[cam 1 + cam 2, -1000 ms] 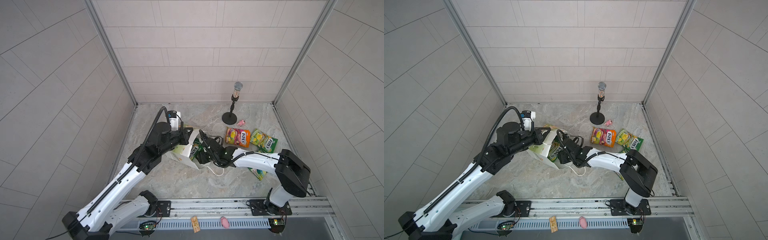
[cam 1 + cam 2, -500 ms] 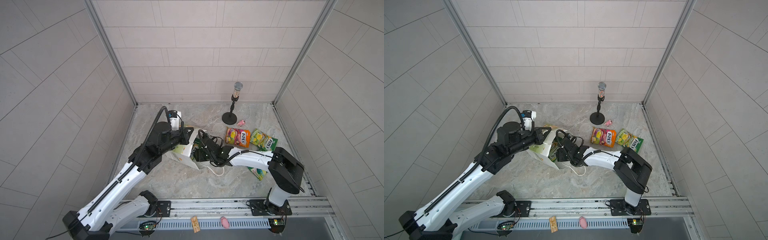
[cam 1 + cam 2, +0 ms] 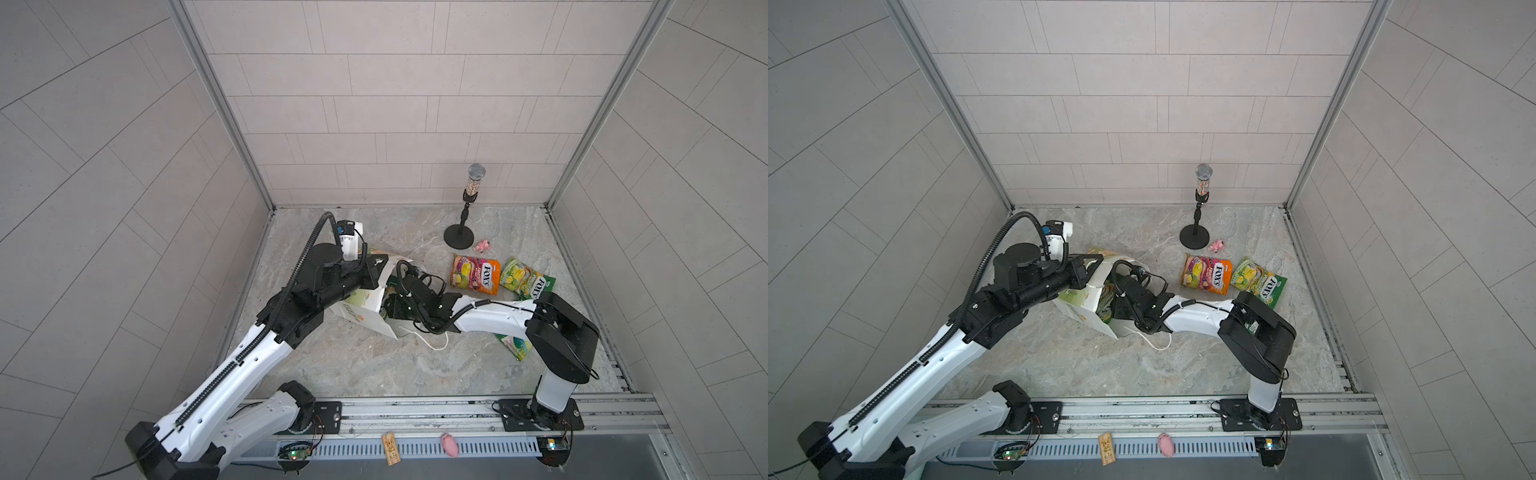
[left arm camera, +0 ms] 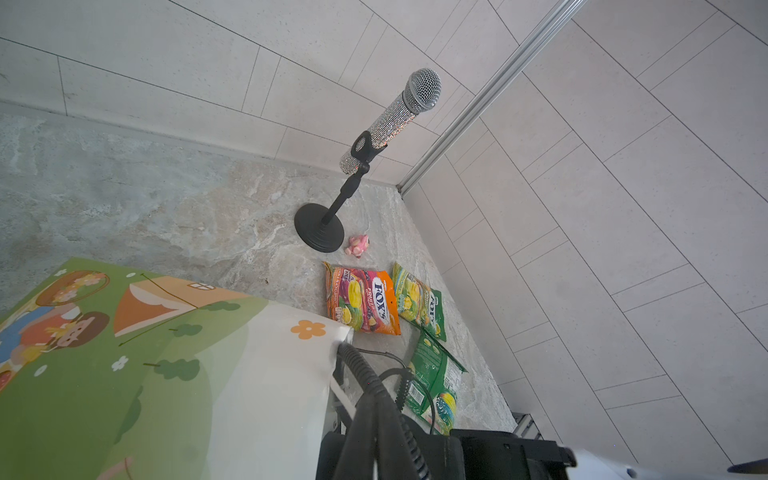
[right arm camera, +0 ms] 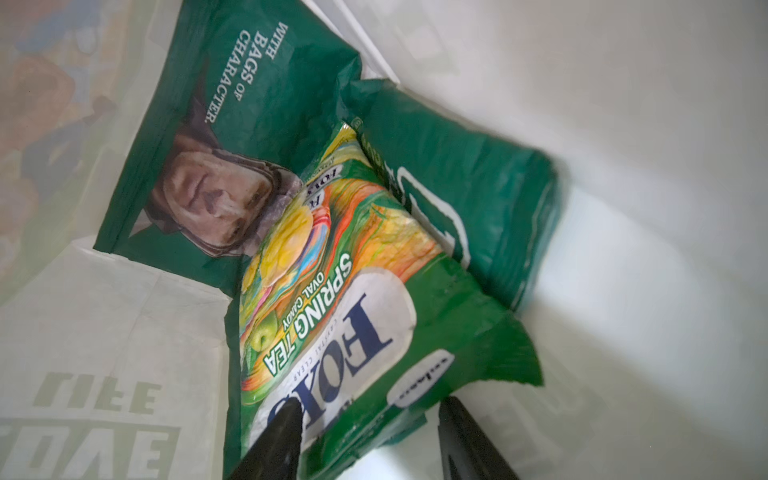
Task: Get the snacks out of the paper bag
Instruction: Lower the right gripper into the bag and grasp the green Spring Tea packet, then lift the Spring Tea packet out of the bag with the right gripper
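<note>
Mid-reach inside the paper bag (image 3: 365, 309), with only a thin hold to lose.

Pins the bag's far rim with the left gripper (image 3: 376, 272), jaws shut on the paper, mouth turned right at centre-left of the floor. Reaches in with the right gripper (image 5: 371, 403), jaws about half open and straddling the end of a yellow-green FOX'S packet (image 5: 332, 291); no firm pinch visible. Leaves that packet and the dark green crisp bag (image 5: 249, 124) it overlaps inside, with the orange-pink FOX'S bag (image 3: 475, 274) and a second yellow-green packet (image 3: 523, 280) out at the far right. Likely trouble: pinching only the glossy sealed edge and losing it on the pull; snagging the crisp bag or the paper wall and dragging everything along; tearing paper at the clamped rim; catching the loose cord handle (image 3: 432, 340).
</note>
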Controlling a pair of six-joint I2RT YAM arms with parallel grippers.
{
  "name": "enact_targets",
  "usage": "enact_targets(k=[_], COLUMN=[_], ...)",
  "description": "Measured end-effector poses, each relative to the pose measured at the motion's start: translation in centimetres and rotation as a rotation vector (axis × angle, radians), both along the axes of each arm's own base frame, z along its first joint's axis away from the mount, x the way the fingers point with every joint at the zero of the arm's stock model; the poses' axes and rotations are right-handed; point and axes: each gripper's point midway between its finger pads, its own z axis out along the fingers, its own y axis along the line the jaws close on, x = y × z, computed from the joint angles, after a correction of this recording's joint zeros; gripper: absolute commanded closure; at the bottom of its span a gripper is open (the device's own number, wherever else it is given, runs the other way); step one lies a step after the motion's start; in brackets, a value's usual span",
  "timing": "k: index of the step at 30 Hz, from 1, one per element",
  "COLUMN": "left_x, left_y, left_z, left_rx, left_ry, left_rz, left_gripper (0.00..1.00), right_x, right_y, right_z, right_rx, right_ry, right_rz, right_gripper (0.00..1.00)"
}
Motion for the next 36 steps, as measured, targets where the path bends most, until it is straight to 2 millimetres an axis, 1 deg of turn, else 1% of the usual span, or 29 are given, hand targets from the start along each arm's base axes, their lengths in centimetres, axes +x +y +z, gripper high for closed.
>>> enact_targets(k=[5,8,11,15,17,20,21,29,32,36], left_x=[0.0,0.0,0.0,-0.1,-0.1,-0.1,-0.1,0.0,0.0,0.2], left_y=[0.0,0.0,0.0,-0.1,-0.1,-0.1,-0.1,0.1,0.3,0.5], left_z=[0.0,0.0,0.0,0.0,0.0,0.0,0.0,-0.2,-0.5,-0.7], left_rx=[0.000,-0.001,-0.001,-0.001,-0.001,-0.002,-0.002,0.010,0.026,0.041], left_ry=[0.000,0.000,0.000,0.001,0.001,0.002,0.002,0.002,0.005,0.002], left_rz=[-0.002,-0.002,-0.003,-0.005,-0.007,-0.009,-0.009,-0.001,0.007,0.021], left_gripper=[1.00,1.00,1.00,1.00,1.00,1.00,1.00,1.00,1.00,1.00], right_x=[0.4,0.6,0.8,1.0,1.1,1.3,1.4,1.3,0.9,0.5], right_y=[0.4,0.5,0.5,0.7,0.8,0.8,0.9,0.9,0.5,0.0], right_z=[0.5,0.7,0.9,1.1,1.3,1.6,1.6,2.4,3.4,5.2], right_rx=[0.037,0.049,0.057,0.069,0.078,0.092,0.096,0.099,0.103,0.117], right_ry=[-0.010,-0.013,-0.018,-0.025,-0.030,-0.033,-0.035,-0.072,-0.099,-0.149], right_rz=[-0.015,-0.022,-0.024,-0.026,-0.028,-0.032,-0.033,0.006,0.027,0.055], right_gripper=[0.55,0.61,0.63,0.71,0.78,0.98,1.00,1.00,1.00,1.00])
